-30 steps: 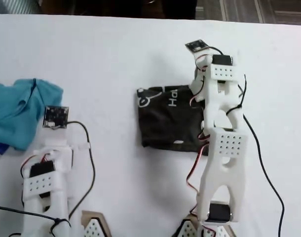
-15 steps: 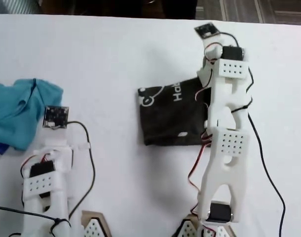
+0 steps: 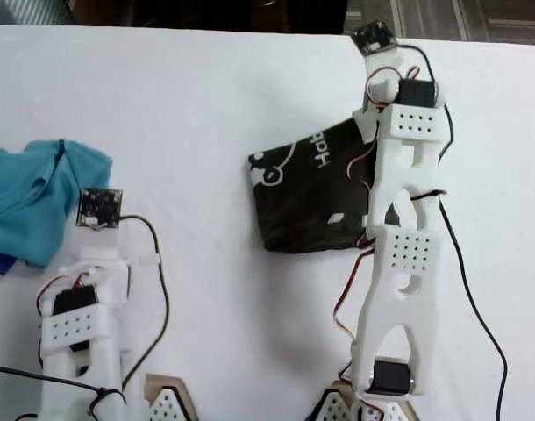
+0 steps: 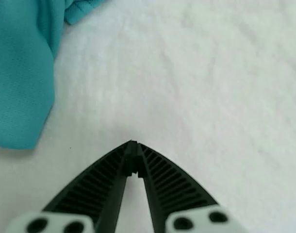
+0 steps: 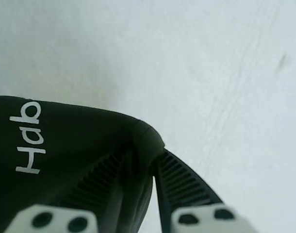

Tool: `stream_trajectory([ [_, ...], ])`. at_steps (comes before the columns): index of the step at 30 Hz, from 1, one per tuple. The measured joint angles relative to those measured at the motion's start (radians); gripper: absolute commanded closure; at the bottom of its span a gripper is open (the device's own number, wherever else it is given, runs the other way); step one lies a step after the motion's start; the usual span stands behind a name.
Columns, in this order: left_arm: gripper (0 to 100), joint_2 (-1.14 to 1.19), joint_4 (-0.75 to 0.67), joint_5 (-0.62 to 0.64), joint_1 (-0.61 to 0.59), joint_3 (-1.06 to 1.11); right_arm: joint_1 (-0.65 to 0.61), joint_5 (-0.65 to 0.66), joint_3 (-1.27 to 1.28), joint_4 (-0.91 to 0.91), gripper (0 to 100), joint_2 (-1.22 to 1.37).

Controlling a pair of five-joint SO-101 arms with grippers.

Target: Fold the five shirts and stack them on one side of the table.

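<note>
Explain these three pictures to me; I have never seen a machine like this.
Two white robot arms, the left arm and the right arm, stand side by side at a white table. The high view looks down on it all from above. The other two pictures come from a small camera on each arm's wrist, looking along its two fingers. The left fingers are shut on nothing, over bare table beside a crumpled teal shirt. The right fingers are clamped on an edge of a folded black shirt with white print.
</note>
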Motion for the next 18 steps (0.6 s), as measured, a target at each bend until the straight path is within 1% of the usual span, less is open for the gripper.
stream_trajectory([
  [2, 97, 0.0, 0.0, 0.0, 0.0, 0.0, 0.0, 0.0, 0.0, 0.0, 94.7, 0.037],
  [6, 97, 0.0, 0.0, 0.0, 0.0, 0.0, 0.0, 0.0, 0.0, 0.026, 82.6, 0.064],
  [7, 97, 0.0, 0.0, 0.0, 0.0, 0.0, 0.0, 0.0, 0.0, 0.038, 82.0, 0.064],
  [9, 97, 0.0, 0.0, 0.0, 0.0, 0.0, 0.0, 0.0, -0.026, 0.08, 85.1, 0.064],
  [13, 97, 0.0, 0.0, 0.0, 0.0, 0.0, 0.0, -0.003, -0.112, 0.17, 99.1, 0.044],
  [14, 97, 0.0, 0.0, 0.0, 0.0, 0.0, 0.0, -0.018, -0.132, 0.186, 97.3, 0.029],
  [18, 97, 0.0, 0.0, 0.0, 0.0, 0.0, 0.0, -0.138, -0.15, 0.195, 97.9, -0.041],
])
